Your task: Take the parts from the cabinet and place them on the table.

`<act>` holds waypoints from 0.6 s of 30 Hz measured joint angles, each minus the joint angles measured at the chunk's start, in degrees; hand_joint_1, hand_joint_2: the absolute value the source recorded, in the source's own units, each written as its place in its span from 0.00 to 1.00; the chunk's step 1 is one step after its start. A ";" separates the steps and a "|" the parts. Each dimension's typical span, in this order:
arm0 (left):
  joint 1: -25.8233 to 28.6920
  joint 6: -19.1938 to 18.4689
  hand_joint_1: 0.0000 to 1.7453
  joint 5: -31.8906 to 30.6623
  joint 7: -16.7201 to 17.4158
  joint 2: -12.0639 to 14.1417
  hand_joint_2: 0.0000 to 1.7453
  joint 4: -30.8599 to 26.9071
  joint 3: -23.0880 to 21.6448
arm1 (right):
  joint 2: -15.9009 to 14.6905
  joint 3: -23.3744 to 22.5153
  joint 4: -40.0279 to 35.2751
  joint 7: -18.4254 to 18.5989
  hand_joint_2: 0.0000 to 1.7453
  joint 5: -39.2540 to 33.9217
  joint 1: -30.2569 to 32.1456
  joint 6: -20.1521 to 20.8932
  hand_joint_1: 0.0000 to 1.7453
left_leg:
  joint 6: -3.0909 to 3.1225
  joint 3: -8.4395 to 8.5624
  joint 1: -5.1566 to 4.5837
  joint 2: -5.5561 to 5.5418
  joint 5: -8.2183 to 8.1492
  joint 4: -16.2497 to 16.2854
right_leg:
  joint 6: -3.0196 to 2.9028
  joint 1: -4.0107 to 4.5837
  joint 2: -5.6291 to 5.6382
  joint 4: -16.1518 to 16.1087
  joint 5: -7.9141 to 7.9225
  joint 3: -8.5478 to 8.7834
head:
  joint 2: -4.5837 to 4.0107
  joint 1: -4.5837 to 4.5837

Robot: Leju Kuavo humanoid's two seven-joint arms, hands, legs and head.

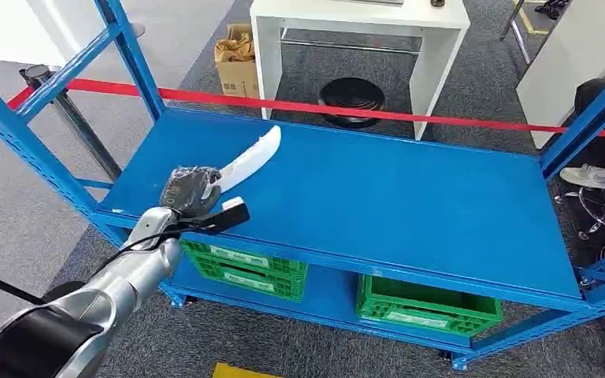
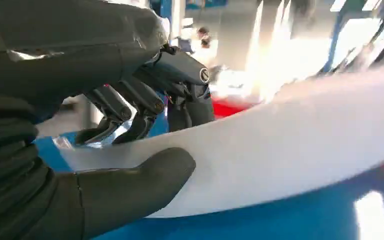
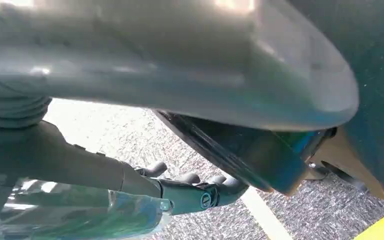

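Note:
A long, curved white part (image 1: 250, 157) lies on the left of the blue shelf top (image 1: 394, 213), its far tip pointing toward the back. My left hand (image 1: 189, 191) grips its near end at the shelf's front left. In the left wrist view the thumb (image 2: 130, 192) presses one face of the white part (image 2: 290, 145) and the dark fingers (image 2: 145, 100) curl over the other. My right hand (image 3: 185, 192) hangs over grey carpet, fingers apart, holding nothing.
Blue uprights (image 1: 130, 51) frame the shelf's left and right ends. Three green crates (image 1: 244, 268) (image 1: 425, 309) sit on the lower shelf. Red barrier tape (image 1: 362, 110) runs behind, with a white table (image 1: 358, 31), a cardboard box (image 1: 236, 63) and a person's shoe (image 1: 599, 177) beyond.

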 joint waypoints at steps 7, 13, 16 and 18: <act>4.82 -1.04 1.00 17.86 -16.04 -3.56 1.00 -10.21 6.03 | 0.24 -0.05 0.00 -0.07 0.00 -0.74 -0.17 -0.33 0.00 | 0.01 -0.03 -0.05 0.03 -0.01 0.00 | 0.01 -0.04 0.09 -0.04 0.01 0.00 | 0.00 0.00; 6.07 -1.72 1.00 20.06 -16.19 -3.93 1.00 -12.99 7.08 | 0.26 -0.09 0.00 -0.07 0.00 -0.79 -0.21 -0.35 0.00 | 0.01 -0.02 -0.04 0.01 0.00 0.00 | 0.01 -0.03 0.06 -0.03 0.01 0.03 | 0.00 0.02; 13.11 -12.80 1.00 39.14 -16.19 -2.99 1.00 -28.32 5.28 | 0.31 -0.22 0.00 -0.31 0.00 -1.84 -0.13 -0.90 0.00 | 0.00 -0.01 -0.04 0.16 -0.01 0.00 | 0.00 -0.03 0.27 -0.02 0.01 -0.03 | 0.00 0.02; 19.93 -28.00 1.00 57.83 -16.41 -3.58 1.00 -44.67 5.18 | 0.42 -0.55 0.00 -0.88 0.00 -2.43 -0.05 -1.40 0.00 | 0.03 -0.09 -0.05 0.25 -0.10 0.00 | 0.04 -0.05 0.29 -0.06 -0.03 -0.07 | 0.00 0.00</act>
